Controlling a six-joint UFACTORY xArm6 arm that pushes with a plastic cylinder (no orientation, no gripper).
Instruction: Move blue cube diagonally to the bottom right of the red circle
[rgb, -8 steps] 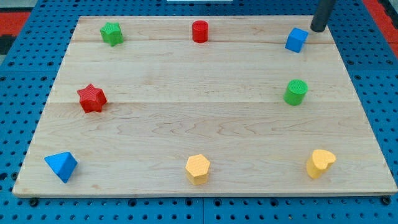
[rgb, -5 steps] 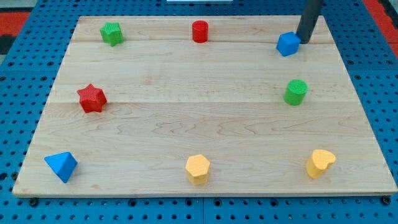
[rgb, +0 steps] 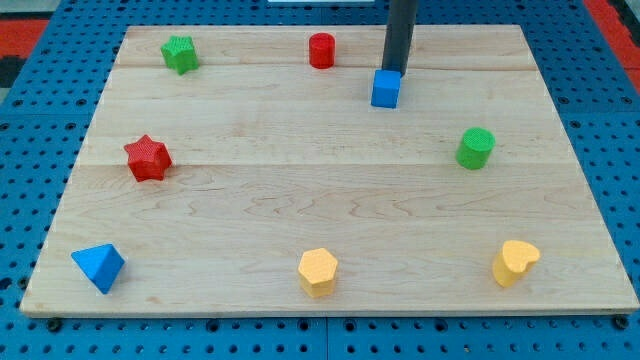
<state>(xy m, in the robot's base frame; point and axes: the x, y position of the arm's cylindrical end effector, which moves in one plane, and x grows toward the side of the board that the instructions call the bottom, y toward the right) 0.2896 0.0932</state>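
blue cube (rgb: 385, 89) is seen at 4 o'clock of red circle (rgb: 321, 50), near | my tip (rgb: 393, 72) is pressed at its 12 o'clock edge | no jaws fitted, nothing grasped | a push toward 6 o'clock is judged possible

The blue cube (rgb: 385, 88) sits flat on the counter (rgb: 300, 200) in the upper part of the view, a little right of the middle. The red circle (rgb: 321, 50) (a short upright cylinder) stands near the top edge, to the upper left of the cube and apart from it.
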